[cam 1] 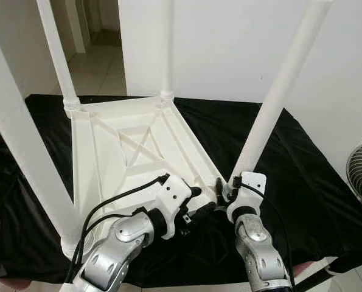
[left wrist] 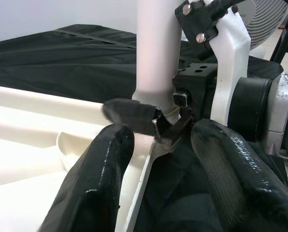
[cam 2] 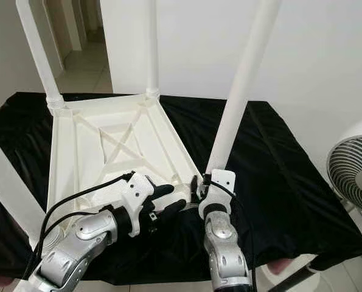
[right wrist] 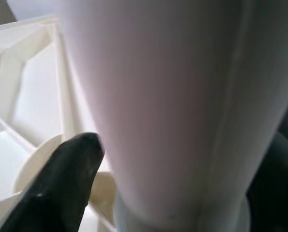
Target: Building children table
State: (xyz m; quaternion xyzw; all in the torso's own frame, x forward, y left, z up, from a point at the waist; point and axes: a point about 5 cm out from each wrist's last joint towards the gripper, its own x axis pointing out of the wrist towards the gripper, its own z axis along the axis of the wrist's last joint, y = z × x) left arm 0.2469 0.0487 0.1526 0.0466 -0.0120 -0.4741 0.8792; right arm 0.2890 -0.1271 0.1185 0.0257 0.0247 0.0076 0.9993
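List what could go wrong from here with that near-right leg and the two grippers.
1. The right gripper grips the near-right leg only at its base; the leg leans, so it may not be fully seated and could tip out if released.
2. The left gripper is open right beside that corner; the two grippers could collide.
3. The upturned tabletop lies on a loose black cloth and may slide when pushed.

Table legs (cam 1: 282, 85) cut off above

No legible text — none anywhere
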